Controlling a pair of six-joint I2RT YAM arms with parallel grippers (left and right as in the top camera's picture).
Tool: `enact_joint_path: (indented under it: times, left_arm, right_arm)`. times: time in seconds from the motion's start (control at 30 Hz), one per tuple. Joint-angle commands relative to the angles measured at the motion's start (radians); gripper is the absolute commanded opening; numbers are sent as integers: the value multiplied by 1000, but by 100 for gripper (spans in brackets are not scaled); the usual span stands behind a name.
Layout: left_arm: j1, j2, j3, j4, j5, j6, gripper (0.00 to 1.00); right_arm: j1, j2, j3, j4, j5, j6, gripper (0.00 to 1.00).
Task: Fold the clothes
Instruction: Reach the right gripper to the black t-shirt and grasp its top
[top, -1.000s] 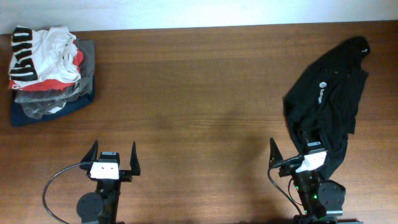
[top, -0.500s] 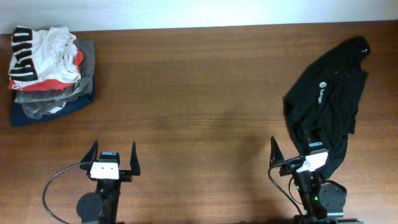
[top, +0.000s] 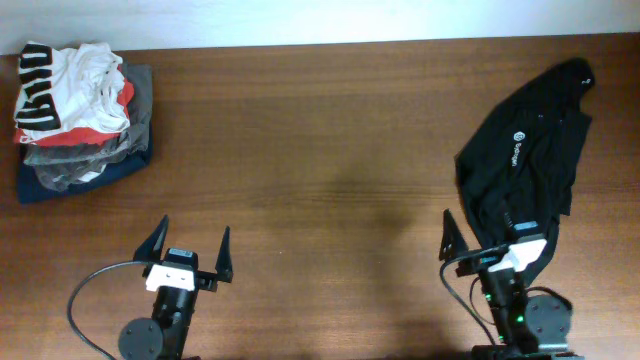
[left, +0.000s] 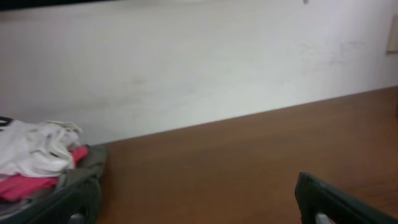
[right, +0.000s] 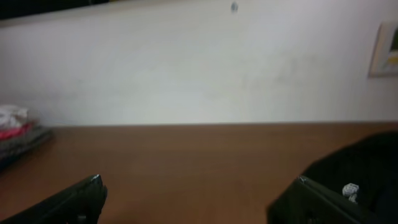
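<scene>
The black T-shirt (top: 525, 150) lies crumpled at the right of the table, small white round logo facing up. Its lower edge reaches my right gripper (top: 492, 232), which is open and empty; one finger lies against or over the shirt's hem. In the right wrist view the shirt (right: 373, 163) is a dark mass at the right, with a small white label, and the gripper (right: 196, 196) shows spread fingertips. My left gripper (top: 191, 245) is open and empty near the front edge, far from the shirt. Its fingertips (left: 199, 205) show at the bottom corners of the left wrist view.
A stack of folded garments (top: 75, 115) sits at the back left: a white one with black-and-red print on grey and navy ones. It also shows in the left wrist view (left: 43, 162). A white wall (right: 186, 68) runs behind the table.
Both grippers have risen slightly. The shirt has not moved.
</scene>
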Motion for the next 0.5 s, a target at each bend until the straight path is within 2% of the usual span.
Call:
enact_joint_path:
  times: [0.0,0.27,0.47]
  left_arm:
    - [5,81,108,-30,62,-28,99]
    - [5,419,412,-148,63,-27,99]
    - [5,752,679,-285,179,-27,99]
  right_arm:
    - [9,128,165,-6,29,14,99]
    - [9,522,539,-221,32,14,99]
    - [-27,802,798,-416,31,11,99]
